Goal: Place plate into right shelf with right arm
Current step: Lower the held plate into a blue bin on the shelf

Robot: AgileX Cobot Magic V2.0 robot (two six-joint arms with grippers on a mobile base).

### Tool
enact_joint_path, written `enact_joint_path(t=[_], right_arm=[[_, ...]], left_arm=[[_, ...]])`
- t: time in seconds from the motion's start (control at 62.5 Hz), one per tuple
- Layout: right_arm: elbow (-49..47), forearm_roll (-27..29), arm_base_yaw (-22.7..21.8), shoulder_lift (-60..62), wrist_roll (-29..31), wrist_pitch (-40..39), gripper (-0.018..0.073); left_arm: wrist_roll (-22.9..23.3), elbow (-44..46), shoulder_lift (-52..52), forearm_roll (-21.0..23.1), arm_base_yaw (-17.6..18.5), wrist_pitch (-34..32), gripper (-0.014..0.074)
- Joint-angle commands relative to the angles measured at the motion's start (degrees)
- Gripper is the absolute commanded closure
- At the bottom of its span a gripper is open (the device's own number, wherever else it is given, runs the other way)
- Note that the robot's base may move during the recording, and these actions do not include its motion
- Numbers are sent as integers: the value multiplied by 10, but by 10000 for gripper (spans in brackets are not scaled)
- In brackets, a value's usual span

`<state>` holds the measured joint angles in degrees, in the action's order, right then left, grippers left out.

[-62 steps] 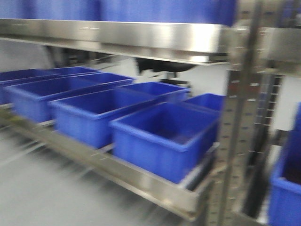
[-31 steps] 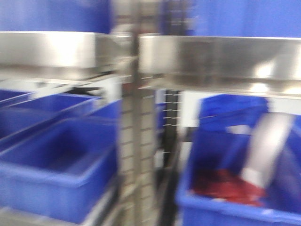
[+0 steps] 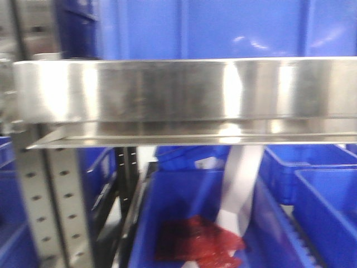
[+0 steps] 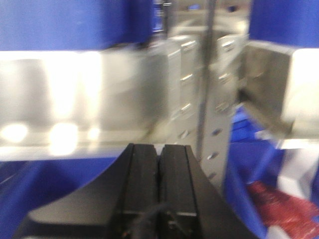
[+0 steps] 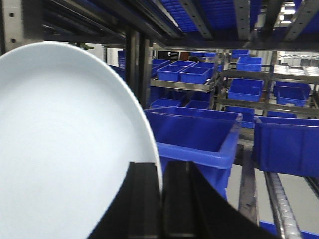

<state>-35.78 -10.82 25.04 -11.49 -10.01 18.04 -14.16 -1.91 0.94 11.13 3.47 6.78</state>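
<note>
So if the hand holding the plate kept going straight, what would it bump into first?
Probably the big blue bin right ahead of the right gripper and its plate; I cannot tell how far.

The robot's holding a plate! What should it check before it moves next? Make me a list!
1. Hold on the plate: ok, its rim is pinched in the right gripper.
2. Free left gripper: ok, it is shut with nothing in it.
3. Facing the right shelf: ok, its steel front fills the front view.
4. Room in the blue bin ahead of the plate: cannot tell, its floor is hidden.
5. Space in the lower bin under the shelf: not ok, a red thing and a white strip are already in it.
</note>
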Motion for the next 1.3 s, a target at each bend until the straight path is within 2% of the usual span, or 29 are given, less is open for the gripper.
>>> enact_joint_path(t=[0.0,0.464,0.624,0.816,1.056,1.201,1.281], right_arm=[[-16,-7,-1,-9,2,-52,531],[-16,-7,-1,-9,2,-52,531],[-43,-5,-1,-33,2,-80,531],[-197,-3,-1,-166,2,-57,531],[-449,-3,-1,-405,5,31,531],[-555,-3,-1,-522,6,86,531],[-591,-5,-1,-581,6,90,531]], left_arm=[[2,-4,5,4,0,-48,643],[2,-4,5,4,0,-48,643],[2,-4,5,4,0,-48,643],[2,-4,5,4,0,-48,643],[2,-4,5,4,0,-48,643],[2,-4,5,4,0,-48,643],[2,-4,5,4,0,-48,643]])
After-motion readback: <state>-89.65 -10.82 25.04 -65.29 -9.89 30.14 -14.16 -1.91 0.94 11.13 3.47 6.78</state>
